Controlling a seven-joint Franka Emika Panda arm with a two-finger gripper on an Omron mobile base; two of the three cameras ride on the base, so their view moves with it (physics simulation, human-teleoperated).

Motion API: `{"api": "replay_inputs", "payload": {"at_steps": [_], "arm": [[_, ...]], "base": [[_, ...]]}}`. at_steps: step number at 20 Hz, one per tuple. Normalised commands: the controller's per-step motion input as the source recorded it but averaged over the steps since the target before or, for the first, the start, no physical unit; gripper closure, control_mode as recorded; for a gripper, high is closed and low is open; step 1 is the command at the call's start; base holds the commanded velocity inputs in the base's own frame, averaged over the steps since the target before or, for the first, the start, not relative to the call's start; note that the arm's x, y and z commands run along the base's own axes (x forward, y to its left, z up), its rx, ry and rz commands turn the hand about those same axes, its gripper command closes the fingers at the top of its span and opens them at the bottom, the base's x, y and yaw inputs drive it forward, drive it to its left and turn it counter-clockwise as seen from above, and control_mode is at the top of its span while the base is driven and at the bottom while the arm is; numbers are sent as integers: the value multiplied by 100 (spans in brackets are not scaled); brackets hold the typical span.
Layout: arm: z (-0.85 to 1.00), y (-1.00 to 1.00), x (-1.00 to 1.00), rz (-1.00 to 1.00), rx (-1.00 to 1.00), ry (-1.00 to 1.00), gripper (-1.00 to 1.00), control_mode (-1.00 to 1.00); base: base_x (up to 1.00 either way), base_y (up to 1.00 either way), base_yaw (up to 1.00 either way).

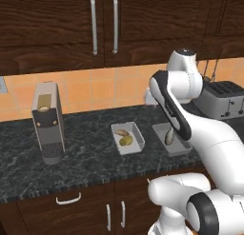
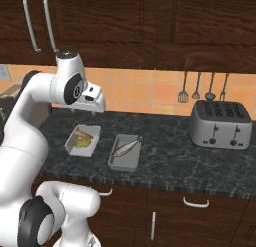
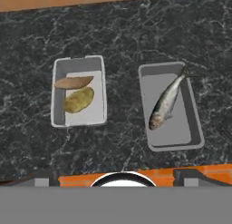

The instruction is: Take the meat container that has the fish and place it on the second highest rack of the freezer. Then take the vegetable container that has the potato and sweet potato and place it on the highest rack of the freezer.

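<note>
Nothing of the task looks done yet: both containers sit on the dark counter, so both trips to the freezer are left, the fish one first.

The fish container is the larger of the two, a grey tray lying on the right in the hand view, with one silvery fish laid slantwise along it. Just beside it, apart and not touching, stands the vegetable container, holding a sweet potato above a yellowish potato.

The gripper hangs above the counter, over the two trays, its jaws spread wide and holding nothing; neither tray is touched.
</note>
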Motion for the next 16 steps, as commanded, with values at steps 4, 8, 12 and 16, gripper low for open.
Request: {"api": "replay_inputs", "payload": {"at_steps": [4, 8, 12, 16], "arm": [[-49, -80, -11, -40, 17, 5, -100, -100], [-45, -99, 1, -50, 22, 18, -100, -100], [-71, -76, -30, -50, 20, 0, -100, -100], [-82, -66, -9, -44, 13, 4, -100, -100]], "base": [[0, 0, 0], [0, 0, 0], [0, 0, 0], [0, 0, 0]]}}
